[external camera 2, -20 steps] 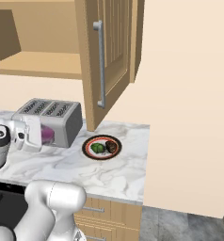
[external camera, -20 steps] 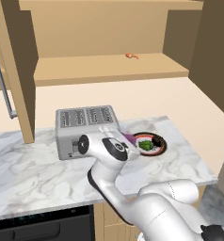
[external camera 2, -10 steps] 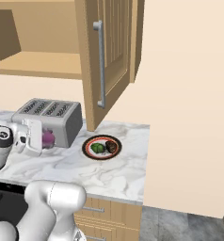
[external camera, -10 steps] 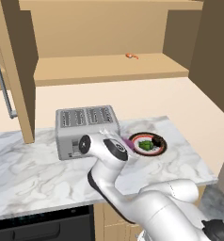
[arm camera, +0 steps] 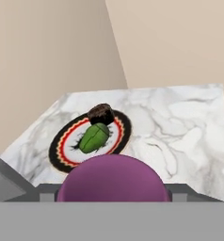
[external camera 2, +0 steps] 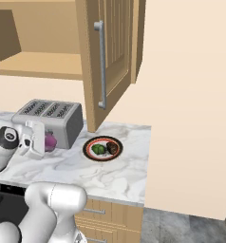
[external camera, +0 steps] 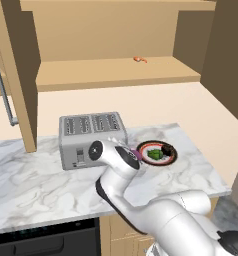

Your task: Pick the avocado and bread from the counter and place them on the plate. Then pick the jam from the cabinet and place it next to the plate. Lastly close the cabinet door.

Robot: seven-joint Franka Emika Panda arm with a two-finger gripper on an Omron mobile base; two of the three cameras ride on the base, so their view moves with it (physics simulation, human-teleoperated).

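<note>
Hand view: the gripper [arm camera: 113,195] clasps the purple jam [arm camera: 113,179] at bottom centre; above it, the plate [arm camera: 62,148] on the counter [arm camera: 180,127] holds avocado [arm camera: 95,137] and bread [arm camera: 100,113].

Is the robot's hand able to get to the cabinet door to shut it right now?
Probably not yet. The gripper is shut on the jam, low over the counter by the plate. The cabinet door hangs open above with nothing blocking it.
</note>
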